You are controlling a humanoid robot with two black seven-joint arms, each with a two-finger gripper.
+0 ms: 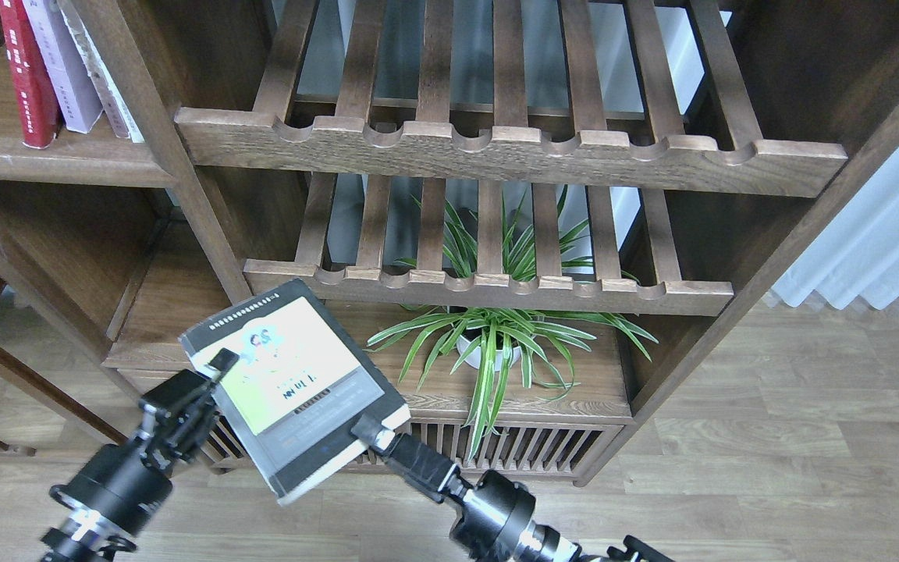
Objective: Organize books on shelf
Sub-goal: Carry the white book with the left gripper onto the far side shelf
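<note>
Black-and-grey book: thick paperback with a yellow-green panel, held up in front of the cabinet between my two grippers, cover facing me, tilted so its top corner pointed up toward the lower slatted rack
Left gripper: sat at the book's left edge, one finger lying over the cover near the upper left corner; clamped on that edge as far as I could see
Right gripper: met the book at its lower right corner, touching the page edge; fingers too dark and end-on to separate, so I could not tell if they were parted or closed
Shelf: dark flat board at upper left, well apart from the held book and above it
Red book: stood on that shelf, leaning
Lavender-white book: just beside the red one, on its right, leaning the same way
Potted plant: on the low board behind and right of the held book
</note>
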